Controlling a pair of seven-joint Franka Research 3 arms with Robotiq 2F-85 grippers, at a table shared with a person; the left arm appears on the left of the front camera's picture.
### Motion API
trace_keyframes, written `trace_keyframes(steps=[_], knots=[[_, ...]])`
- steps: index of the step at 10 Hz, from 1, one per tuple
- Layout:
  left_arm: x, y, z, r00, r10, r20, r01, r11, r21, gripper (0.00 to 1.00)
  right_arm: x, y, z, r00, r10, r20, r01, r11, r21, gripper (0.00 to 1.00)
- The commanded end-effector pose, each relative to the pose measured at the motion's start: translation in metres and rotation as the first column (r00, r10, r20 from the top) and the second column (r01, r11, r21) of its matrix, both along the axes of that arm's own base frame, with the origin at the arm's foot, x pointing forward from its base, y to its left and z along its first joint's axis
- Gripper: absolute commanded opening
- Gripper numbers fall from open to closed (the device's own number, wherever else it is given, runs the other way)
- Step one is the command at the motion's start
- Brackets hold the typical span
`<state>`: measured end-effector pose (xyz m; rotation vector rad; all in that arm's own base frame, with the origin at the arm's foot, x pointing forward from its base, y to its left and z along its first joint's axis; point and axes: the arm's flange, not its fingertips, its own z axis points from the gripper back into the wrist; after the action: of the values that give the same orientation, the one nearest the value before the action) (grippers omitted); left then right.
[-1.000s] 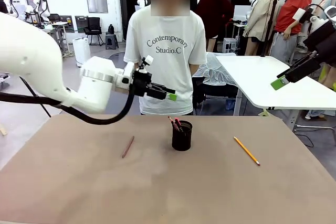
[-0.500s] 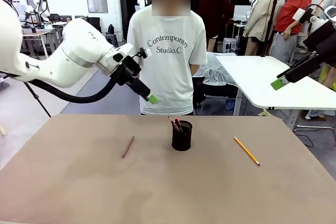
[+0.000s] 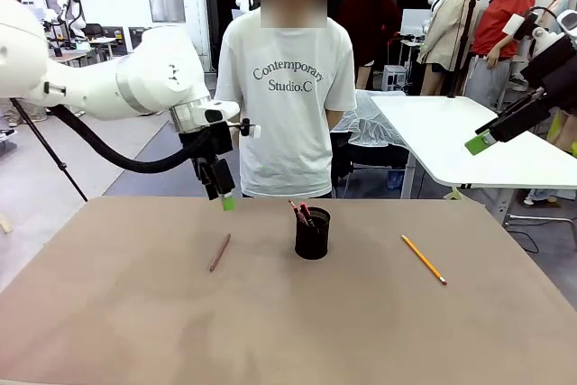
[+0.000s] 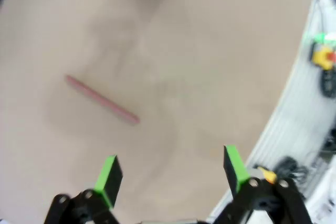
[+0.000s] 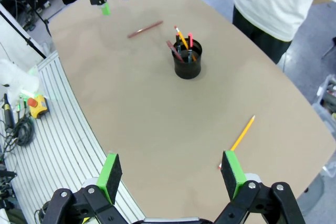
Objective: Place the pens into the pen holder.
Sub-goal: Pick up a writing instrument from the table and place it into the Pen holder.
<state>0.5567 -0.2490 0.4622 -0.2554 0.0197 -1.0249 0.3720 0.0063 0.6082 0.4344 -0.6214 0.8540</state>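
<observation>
- While the thin reddish-brown pen (image 3: 220,252) lies flat on the bare tan table top (image 3: 135,331), the left gripper (image 3: 226,199) hangs above and just beyond it. The gripper points downward and is clear of the pen.
- Seen from the left wrist, that gripper's black fingers (image 4: 109,174) with green pads stand wide apart with nothing between them. The pen lies slantwise on the table ahead of them, closer to the finger at the picture's left, and touches neither.
- Farther out from the left gripper, toward the middle of the table, the small black wire-mesh cylindrical pen holder (image 3: 313,233) stands upright. It sits at the far top edge of the left wrist view.
- Several thin sticks (image 5: 182,40) lean inside the cup with their tops above its rim. One is yellow-orange and one has a pink-red end.
- Beyond the cup from the left gripper, on the right arm's side, the yellow-orange pencil (image 3: 424,260) lies flat and alone on the table, well apart from the holder.
- The right gripper (image 5: 170,176) is held high, off the table's right side, well apart from the pencil and the cup. Its green-padded jaws are spread wide and hold nothing. From its wrist the pencil lies ahead of the right-hand finger.
- A person in a white printed T-shirt (image 3: 288,87) stands at the table's far edge, behind the cup and near the left gripper.
</observation>
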Motion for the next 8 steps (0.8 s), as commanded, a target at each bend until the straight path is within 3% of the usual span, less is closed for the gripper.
trace_keyframes(steps=[1, 2, 3, 5, 6, 7, 8], knots=[[0.021, -0.010, -0.015, 0.998, 0.045, -0.037, -0.043, 0.998, 0.041, 1.00, 0.000, 0.001, 0.001, 1.000, 0.006, 0.000, -0.006, 1.000, 0.022, 1.00], [0.028, -0.010, -0.031, 0.991, 0.131, 0.030, -0.132, 0.991, 0.019, 1.00, 0.000, 0.001, 0.001, 1.000, 0.006, 0.000, -0.006, 1.000, 0.022, 1.00], [0.035, -0.007, -0.046, 0.965, 0.217, 0.148, -0.226, 0.973, 0.051, 1.00, 0.000, 0.001, 0.001, 1.000, 0.006, 0.000, -0.006, 1.000, 0.022, 1.00], [0.039, -0.007, -0.073, 0.920, 0.291, 0.261, -0.319, 0.945, 0.071, 1.00, 0.000, 0.001, 0.001, 1.000, 0.006, 0.000, -0.006, 1.000, 0.022, 1.00], [0.040, -0.005, -0.077, 0.924, 0.307, 0.229, -0.335, 0.937, 0.096, 1.00, 0.000, 0.001, 0.001, 1.000, 0.006, 0.000, -0.006, 1.000, 0.022, 1.00], [0.042, -0.006, -0.077, 0.936, 0.299, 0.187, -0.303, 0.953, -0.009, 1.00, 0.000, 0.001, 0.001, 1.000, 0.006, 0.000, -0.006, 1.000, 0.022, 1.00], [0.052, -0.007, -0.071, 0.936, 0.271, 0.224, -0.285, 0.958, 0.033, 1.00, 0.000, 0.001, 0.001, 1.000, 0.006, 0.000, -0.006, 1.000, 0.022, 1.00]])
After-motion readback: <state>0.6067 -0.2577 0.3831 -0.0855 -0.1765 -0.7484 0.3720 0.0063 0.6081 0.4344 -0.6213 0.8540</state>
